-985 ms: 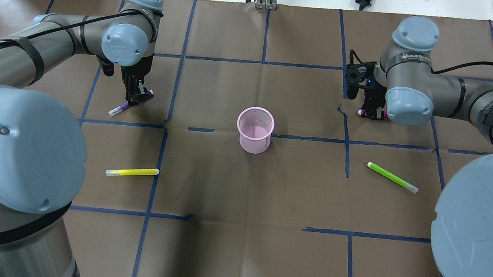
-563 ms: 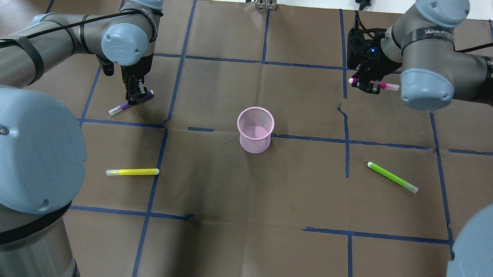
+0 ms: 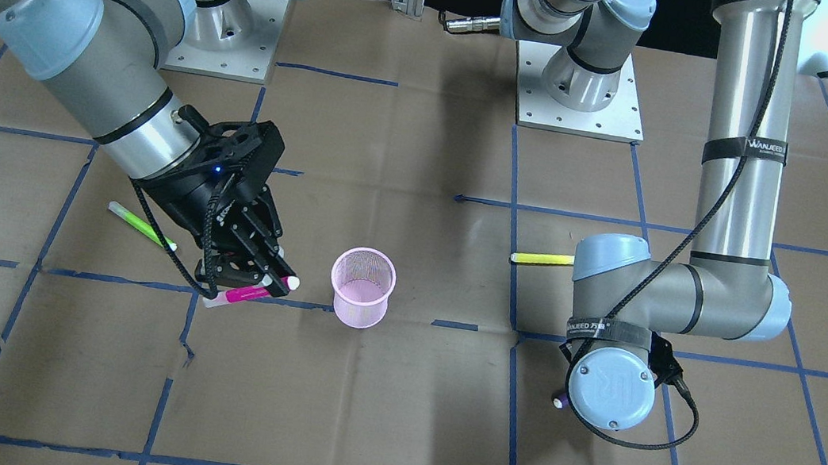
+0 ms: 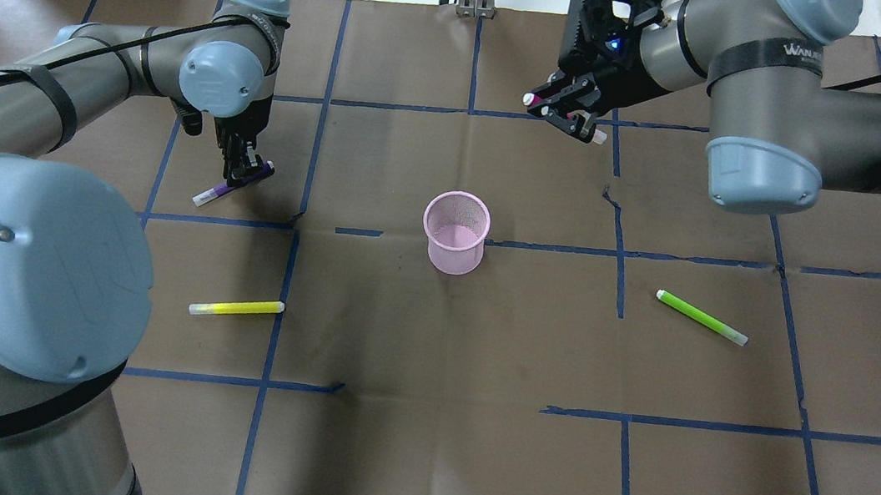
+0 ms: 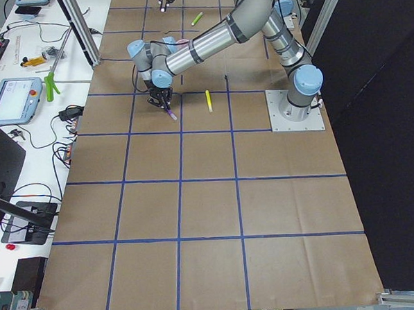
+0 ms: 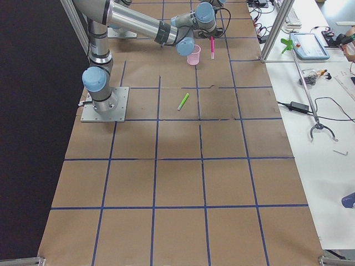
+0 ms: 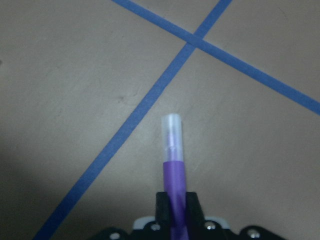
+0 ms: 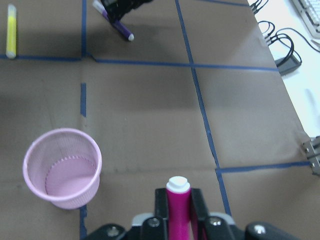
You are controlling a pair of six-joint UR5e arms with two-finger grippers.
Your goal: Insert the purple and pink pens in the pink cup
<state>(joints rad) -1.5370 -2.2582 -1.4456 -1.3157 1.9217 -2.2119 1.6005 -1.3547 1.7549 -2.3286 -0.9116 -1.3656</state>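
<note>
While the pink cup (image 4: pixel 454 231) sits empty, right gripper (image 4: pixel 566 113) clamps the pink pen (image 3: pixel 246 293) aloft near it, left gripper (image 4: pixel 243 170) clamps the purple pen (image 7: pixel 175 185) low; both insertions left.

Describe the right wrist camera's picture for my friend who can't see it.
The right gripper is shut on a pink pen, above a brown paper-covered table. A pink mesh cup stands empty at lower left; farther off, the left gripper holds a purple pen, with a yellow pen nearby.
</note>
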